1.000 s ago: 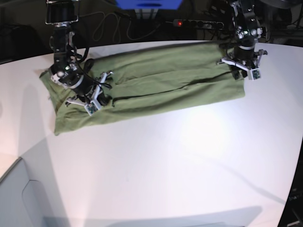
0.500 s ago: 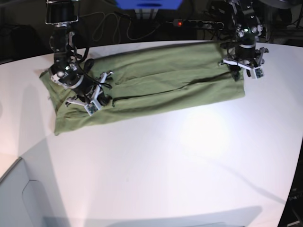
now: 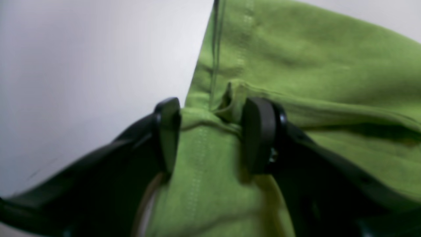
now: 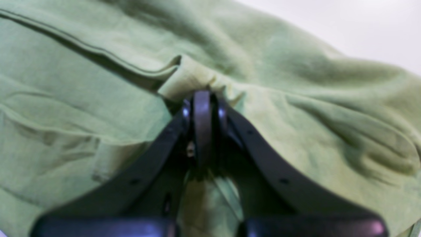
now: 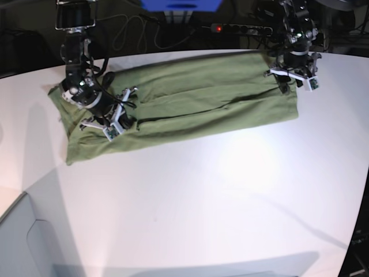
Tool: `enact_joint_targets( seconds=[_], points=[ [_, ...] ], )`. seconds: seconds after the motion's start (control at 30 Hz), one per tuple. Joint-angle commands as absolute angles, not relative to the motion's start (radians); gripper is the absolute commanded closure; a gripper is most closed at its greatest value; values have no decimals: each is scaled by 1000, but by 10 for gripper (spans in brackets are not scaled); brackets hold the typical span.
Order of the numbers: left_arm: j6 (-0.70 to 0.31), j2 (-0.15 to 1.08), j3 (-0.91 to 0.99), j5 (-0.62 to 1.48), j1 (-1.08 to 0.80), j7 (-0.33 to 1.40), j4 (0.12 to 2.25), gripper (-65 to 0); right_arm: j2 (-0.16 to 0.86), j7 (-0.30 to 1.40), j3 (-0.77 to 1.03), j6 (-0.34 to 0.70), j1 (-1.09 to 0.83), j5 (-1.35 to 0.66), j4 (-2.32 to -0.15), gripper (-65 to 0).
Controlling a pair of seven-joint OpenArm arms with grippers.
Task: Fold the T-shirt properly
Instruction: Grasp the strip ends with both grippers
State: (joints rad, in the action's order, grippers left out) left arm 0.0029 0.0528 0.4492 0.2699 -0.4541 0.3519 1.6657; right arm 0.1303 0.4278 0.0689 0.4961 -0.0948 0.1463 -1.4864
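Lying lengthwise left-to-right, the T-shirt (image 5: 190, 104)

A white table (image 5: 230, 190) fronts a black power strip (image 5: 241, 28) with cables (image 5: 130, 32).

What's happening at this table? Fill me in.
A two-armed robot is folding a green T-shirt spread lengthwise across a white table. The right gripper is pinched shut on a bunched fold of cloth near one end. The left gripper sits at the other end, its fingers apart with the shirt's hemmed edge between them, not yet clamped. The shirt lies mostly flat, with a long crease down its middle.
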Motion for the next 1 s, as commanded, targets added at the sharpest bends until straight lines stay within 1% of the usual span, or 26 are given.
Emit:
enact_joint_targets(
  seconds=[0.0, 0.1, 0.13, 0.3, 0.47, 0.57, 0.6, 0.77, 0.97],
  points=[
    [2, 61, 453, 275, -460, 344, 1675, -299, 139, 426, 71, 503, -84, 143, -1498, -1],
    [1, 61, 449, 275, -458, 344, 1675, -298, 139, 426, 71, 503, -84, 143, -1498, -1],
    [1, 61, 447, 275, -458, 344, 1675, -286, 139, 426, 70, 503, -84, 143, -1498, -1],
    [-1, 61, 446, 275, -450, 344, 1650, -185, 139, 426, 74, 503, -84, 143, -1498, -1],
    [-1, 61, 444, 275, -432, 343, 1601, -126, 139, 426, 76, 503, -88, 143, -1498, -1],
    [-1, 61, 450, 275, -427, 341, 1587, -52, 139, 427, 77, 503, -90, 143, -1498, -1],
    [-1, 61, 452, 275, -421, 341, 1587, -5, 139, 427, 77, 503, -91, 143, -1500, -1],
    [-1, 64, 452, 271, -383, 341, 1596, 0, 139, 426, 77, 503, -102, 139, -1514, -1],
    [1, 82, 446, 269, -358, 343, 1658, 0, 139, 418, 81, 503, -148, 137, -1649, -1]
  ],
)
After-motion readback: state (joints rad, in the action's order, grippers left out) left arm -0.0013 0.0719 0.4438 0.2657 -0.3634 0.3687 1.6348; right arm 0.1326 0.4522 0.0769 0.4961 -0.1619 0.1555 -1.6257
